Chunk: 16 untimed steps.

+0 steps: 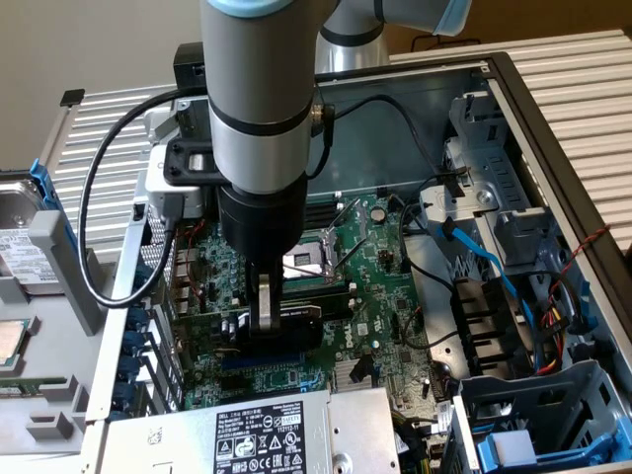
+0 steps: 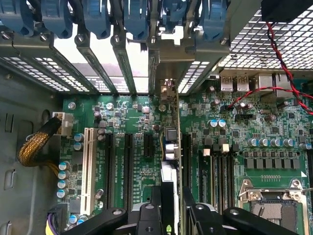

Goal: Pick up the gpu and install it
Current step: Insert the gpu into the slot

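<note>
The gpu (image 1: 296, 318) shows in the exterior view as a black-shrouded card standing on edge over the lower left of the green motherboard (image 1: 390, 267). My gripper (image 1: 265, 314) reaches straight down and is shut on it. In the wrist view the gpu (image 2: 170, 139) appears edge-on as a thin upright board between two black expansion slots (image 2: 128, 166), its silver bracket end (image 2: 165, 90) at the rear slot openings. The gripper (image 2: 172, 198) clamps the card's top edge, with a finger (image 2: 156, 205) on either side. Whether the card sits fully in a slot I cannot tell.
Blue retention clips (image 2: 98, 19) line the case's rear wall. A white slot (image 2: 88, 166) and the CPU socket (image 2: 274, 210) flank the card. A power supply (image 1: 267, 434), a blue drive cage (image 1: 533, 415) and loose cables (image 1: 464, 247) crowd the case. A hard drive (image 1: 15, 247) lies outside.
</note>
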Motion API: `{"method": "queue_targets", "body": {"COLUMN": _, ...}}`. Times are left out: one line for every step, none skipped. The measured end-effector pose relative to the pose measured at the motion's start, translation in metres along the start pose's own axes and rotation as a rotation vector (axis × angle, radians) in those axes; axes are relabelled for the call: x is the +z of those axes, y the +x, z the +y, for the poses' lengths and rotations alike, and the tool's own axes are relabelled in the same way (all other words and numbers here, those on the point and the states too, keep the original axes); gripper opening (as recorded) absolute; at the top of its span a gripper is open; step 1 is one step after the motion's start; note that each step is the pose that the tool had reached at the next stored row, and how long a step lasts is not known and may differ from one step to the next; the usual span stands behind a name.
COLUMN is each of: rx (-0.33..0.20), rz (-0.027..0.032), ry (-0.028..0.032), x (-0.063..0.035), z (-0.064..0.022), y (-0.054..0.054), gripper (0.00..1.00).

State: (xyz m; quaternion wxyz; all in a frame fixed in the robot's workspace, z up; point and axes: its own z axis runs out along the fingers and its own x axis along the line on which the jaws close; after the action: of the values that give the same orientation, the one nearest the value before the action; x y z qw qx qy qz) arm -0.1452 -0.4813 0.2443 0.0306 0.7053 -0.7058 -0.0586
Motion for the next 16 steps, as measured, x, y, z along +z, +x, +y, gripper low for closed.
{"method": "queue_targets", "body": {"rx": 0.000, "rz": 0.0000, "ry": 0.0000, "x": 0.0000, "z": 0.0000, "y": 0.0000, "gripper": 0.27}}
{"method": "queue_targets", "body": {"rx": 0.000, "rz": -0.0003, "ry": 0.0000, "x": 0.0000, "z": 0.0000, "y": 0.0000, "gripper": 0.27}}
{"method": "queue_targets", "body": {"rx": 0.000, "rz": -0.0006, "ry": 0.0002, "x": 0.0000, "z": 0.0000, "y": 0.0000, "gripper": 0.27}}
{"method": "queue_targets", "body": {"rx": 0.000, "rz": -0.0007, "ry": 0.0001, "x": -0.0003, "z": 0.0000, "y": 0.0000, "gripper": 0.27}}
{"method": "queue_targets", "body": {"rx": 0.000, "rz": -0.0009, "ry": 0.0002, "x": -0.0007, "z": 0.0001, "y": 0.0000, "gripper": 0.27}}
{"method": "queue_targets", "body": {"rx": 0.000, "rz": -0.0013, "ry": 0.0000, "x": -0.0013, "z": 0.0002, "y": 0.0000, "gripper": 0.27}}
{"method": "queue_targets", "body": {"rx": 0.000, "rz": -0.0027, "ry": 0.0001, "x": -0.0020, "z": 0.0003, "y": 0.0001, "gripper": 0.27}}
{"method": "queue_targets", "body": {"rx": -0.001, "rz": -0.0047, "ry": 0.0001, "x": -0.0024, "z": 0.0003, "y": 0.0005, "gripper": 0.27}}
{"method": "queue_targets", "body": {"rx": -0.001, "rz": -0.0073, "ry": 0.0000, "x": -0.0026, "z": 0.0003, "y": 0.0010, "gripper": 0.27}}
{"method": "queue_targets", "body": {"rx": -0.001, "rz": -0.0098, "ry": 0.0000, "x": -0.0027, "z": 0.0003, "y": 0.0016, "gripper": 0.27}}
{"method": "queue_targets", "body": {"rx": -0.002, "rz": -0.0124, "ry": 0.0000, "x": -0.0028, "z": 0.0003, "y": 0.0023, "gripper": 0.27}}
{"method": "queue_targets", "body": {"rx": -0.002, "rz": -0.0144, "ry": -0.0001, "x": -0.0030, "z": 0.0004, "y": 0.0028, "gripper": 0.27}}
{"method": "queue_targets", "body": {"rx": -0.002, "rz": -0.0152, "ry": -0.0001, "x": -0.0033, "z": 0.0004, "y": 0.0030, "gripper": 0.27}}
{"method": "queue_targets", "body": {"rx": -0.002, "rz": -0.0160, "ry": -0.0001, "x": -0.0033, "z": 0.0004, "y": 0.0032, "gripper": 0.27}}
{"method": "queue_targets", "body": {"rx": -0.002, "rz": -0.0165, "ry": 0.0000, "x": -0.0033, "z": 0.0004, "y": 0.0033, "gripper": 0.27}}
{"method": "queue_targets", "body": {"rx": -0.002, "rz": -0.0166, "ry": 0.0000, "x": -0.0036, "z": 0.0005, "y": 0.0035, "gripper": 0.27}}
